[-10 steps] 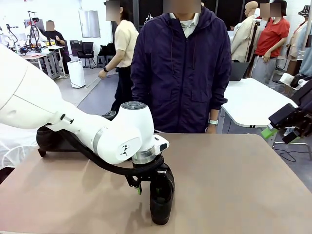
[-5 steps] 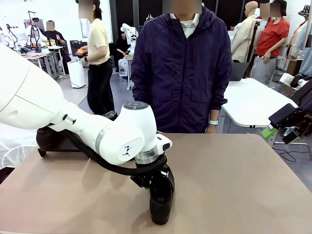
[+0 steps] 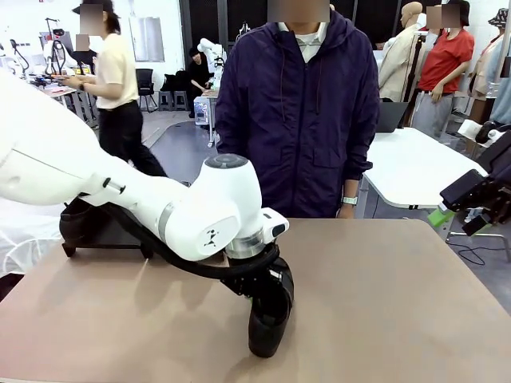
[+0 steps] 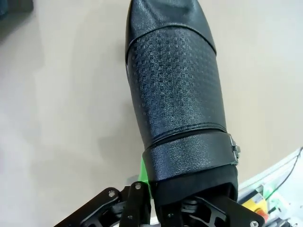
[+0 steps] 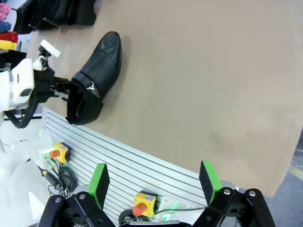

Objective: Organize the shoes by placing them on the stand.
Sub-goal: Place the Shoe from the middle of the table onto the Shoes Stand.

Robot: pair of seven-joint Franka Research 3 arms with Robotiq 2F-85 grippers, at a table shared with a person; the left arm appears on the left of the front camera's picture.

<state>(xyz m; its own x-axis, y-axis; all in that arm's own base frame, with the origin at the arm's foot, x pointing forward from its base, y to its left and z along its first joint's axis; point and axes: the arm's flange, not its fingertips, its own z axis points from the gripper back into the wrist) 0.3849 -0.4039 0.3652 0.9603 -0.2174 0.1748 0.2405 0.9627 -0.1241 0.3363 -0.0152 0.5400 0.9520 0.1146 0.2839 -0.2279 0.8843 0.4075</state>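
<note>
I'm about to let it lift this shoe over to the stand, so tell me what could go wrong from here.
1. The left gripper is shut on the rear collar of the shoe alone, so the long toe end may swing or slip as it lifts.
2. The stand sits at the far left behind the left arm, already with dark footwear on it, so the carried shoe could knock that.
3. The person stands close at the far edge.

A tan table (image 3: 399, 303) carries 1 shoe (image 3: 269, 315) and the stand (image 3: 104, 235).
</note>
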